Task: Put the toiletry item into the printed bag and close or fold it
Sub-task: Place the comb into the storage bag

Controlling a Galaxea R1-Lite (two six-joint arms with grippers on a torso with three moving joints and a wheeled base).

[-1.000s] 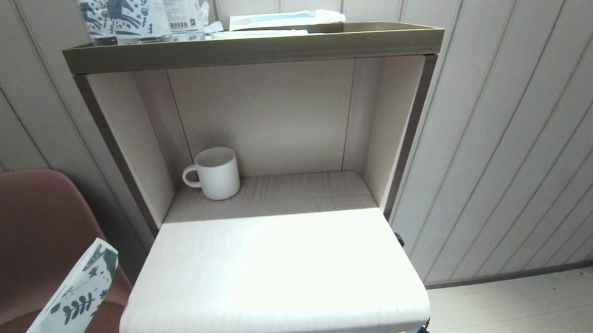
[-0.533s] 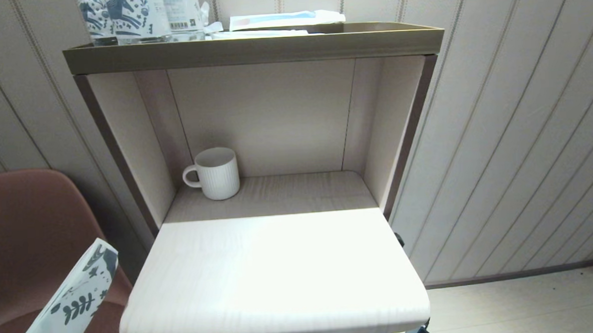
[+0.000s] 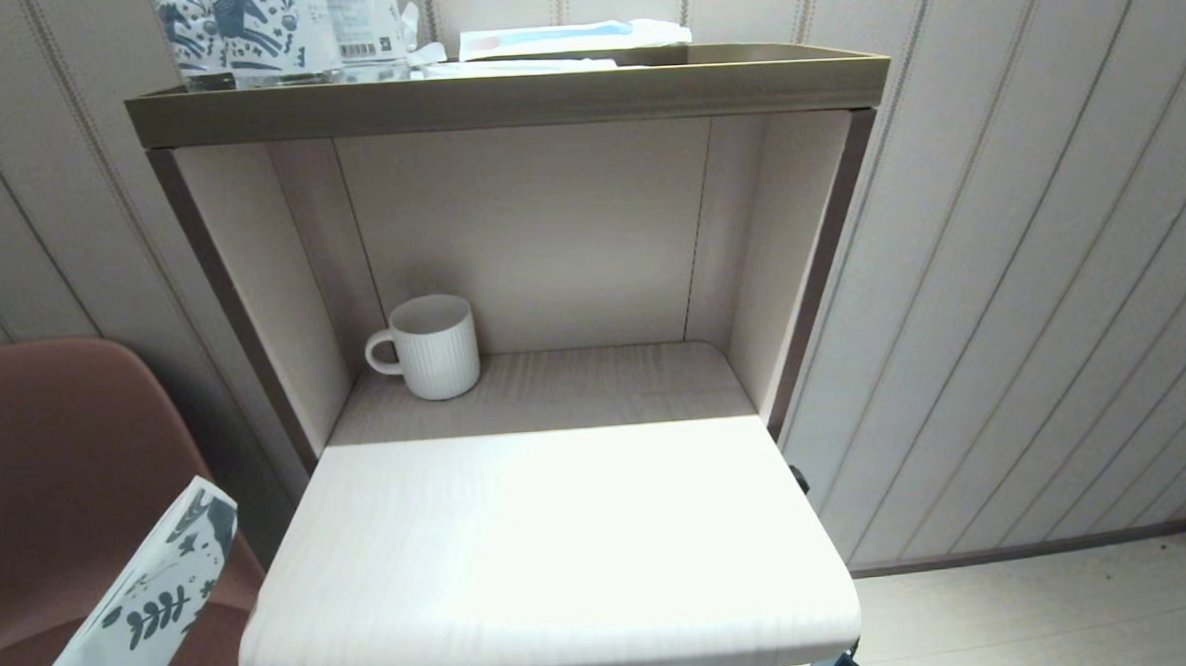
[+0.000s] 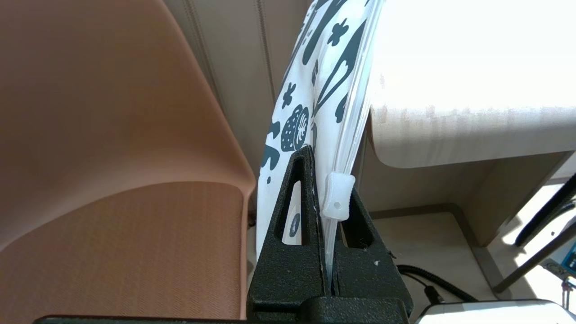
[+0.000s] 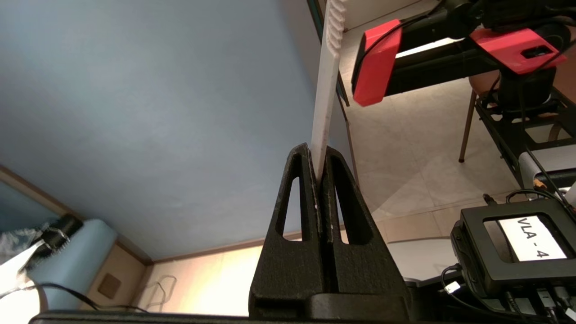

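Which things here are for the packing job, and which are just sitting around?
For the job:
- printed bag, pinched in the left gripper
- white comb, pinched in the right gripper

Just sitting around:
- mug in the shelf nook
- horse-patterned package and flat packet on the top tray
- brown chair

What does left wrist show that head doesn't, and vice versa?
Left wrist only: the left gripper shut on the printed bag at its zip edge, the white zip slider sitting between the fingers.
Head only: the mug at the back left of the lower shelf, and the horse-patterned package up on the top tray.
Both: the bag's printed end, the brown chair and the white tabletop.
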